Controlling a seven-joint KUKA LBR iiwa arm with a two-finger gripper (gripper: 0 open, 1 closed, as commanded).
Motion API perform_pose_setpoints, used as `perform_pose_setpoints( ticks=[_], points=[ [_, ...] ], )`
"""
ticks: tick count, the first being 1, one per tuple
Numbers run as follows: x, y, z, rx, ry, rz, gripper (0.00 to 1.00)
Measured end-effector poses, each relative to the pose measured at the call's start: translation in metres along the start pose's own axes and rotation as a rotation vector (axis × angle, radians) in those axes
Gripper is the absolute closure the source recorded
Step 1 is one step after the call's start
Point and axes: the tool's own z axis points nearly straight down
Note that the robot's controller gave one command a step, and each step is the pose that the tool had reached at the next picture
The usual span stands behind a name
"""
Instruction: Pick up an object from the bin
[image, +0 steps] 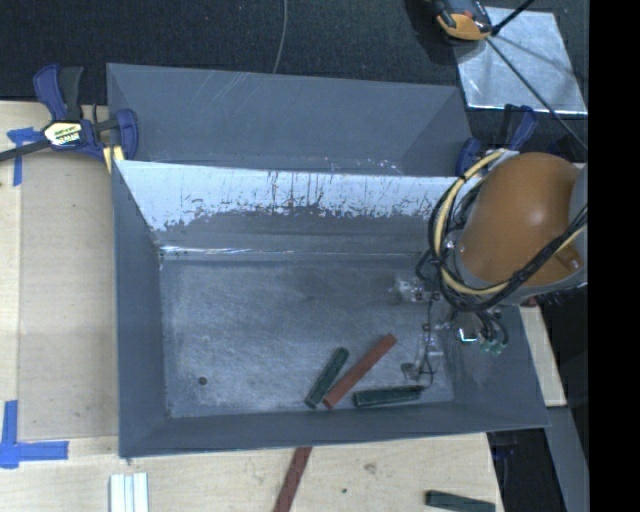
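Brown stick (294, 480): lies slanted at the view's lower edge.
Dark green bar (458, 500): flat at lower right, well apart from the brown stick.
White ribbed strip (128, 490): lower left.
Silver sheet (525, 60): upper right.

No writing, label or number here can be read.

Three short sticks lie flat on the floor of the grey bin (250, 300), near its front right corner. A dark green stick (328, 377) and a reddish-brown stick (360, 371) slant side by side, touching. A second green stick (388, 397) lies almost level just beside their lower ends
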Motion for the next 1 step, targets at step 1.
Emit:
perform_pose_setpoints(
  ticks=[1],
  points=[
    [-0.0019,0.0001,-0.0039,0.001,-0.008,-0.002,0.00]
  ],
)
